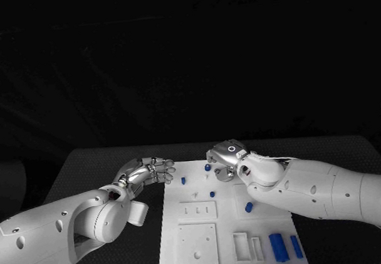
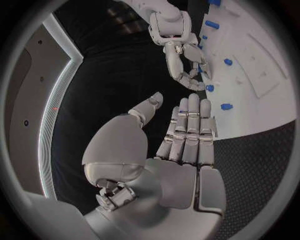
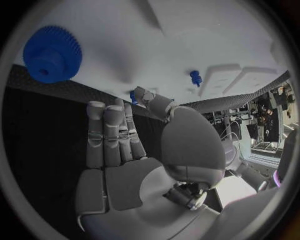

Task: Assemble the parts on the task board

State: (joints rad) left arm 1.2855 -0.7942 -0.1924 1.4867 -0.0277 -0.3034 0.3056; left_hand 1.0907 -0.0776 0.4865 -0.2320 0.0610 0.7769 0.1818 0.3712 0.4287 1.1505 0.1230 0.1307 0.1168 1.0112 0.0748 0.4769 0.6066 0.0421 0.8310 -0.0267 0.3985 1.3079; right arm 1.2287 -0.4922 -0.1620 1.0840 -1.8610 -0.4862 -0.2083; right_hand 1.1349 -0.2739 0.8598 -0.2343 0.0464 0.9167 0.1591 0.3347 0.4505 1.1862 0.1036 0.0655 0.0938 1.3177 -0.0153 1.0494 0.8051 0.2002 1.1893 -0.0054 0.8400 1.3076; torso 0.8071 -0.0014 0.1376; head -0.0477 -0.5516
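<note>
The white task board (image 1: pixel 189 258) lies in the middle of the table. Small blue parts (image 1: pixel 184 180) stand near its far end, and longer blue parts (image 1: pixel 278 246) lie at its near right. My left hand (image 1: pixel 147 172) hovers by the board's far left corner; in the left wrist view this left hand (image 2: pixel 181 145) has straight fingers and holds nothing. My right hand (image 1: pixel 229 156) is over the board's far edge. A small blue part (image 3: pixel 133 96) sits right at the thumb tip of my right hand (image 3: pixel 125 150); whether it is pinched is unclear. A blue gear (image 3: pixel 53 54) lies on the board.
A blue peg (image 3: pixel 196 77) stands upright on the board beside two raised white blocks. Square recesses and plates (image 1: pixel 197 238) fill the board's near half. Black table (image 1: pixel 94 166) surrounds the board on all sides.
</note>
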